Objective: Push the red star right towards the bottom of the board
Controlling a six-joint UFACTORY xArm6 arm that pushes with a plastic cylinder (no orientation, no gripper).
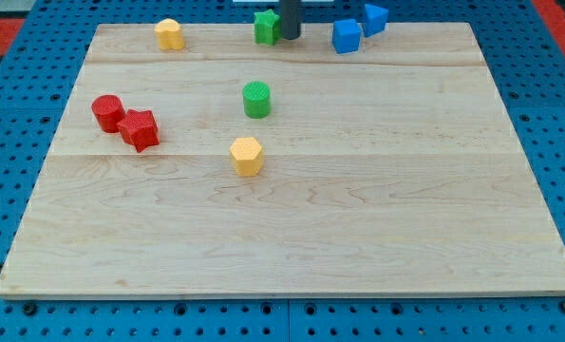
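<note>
The red star [140, 129] lies at the view's left on the wooden board [291, 237], touching a red cylinder [107, 112] on its upper left. My tip [290, 37] is at the view's top centre, right beside a green block [266, 27] on that block's right. The tip is far from the red star, up and to the right of it.
A green cylinder [256, 99] and a yellow hexagonal block [247, 155] sit mid-board. A yellow block [169, 34] is at the top left. A blue cube [347, 36] and a blue triangular block [375, 17] are at the top right.
</note>
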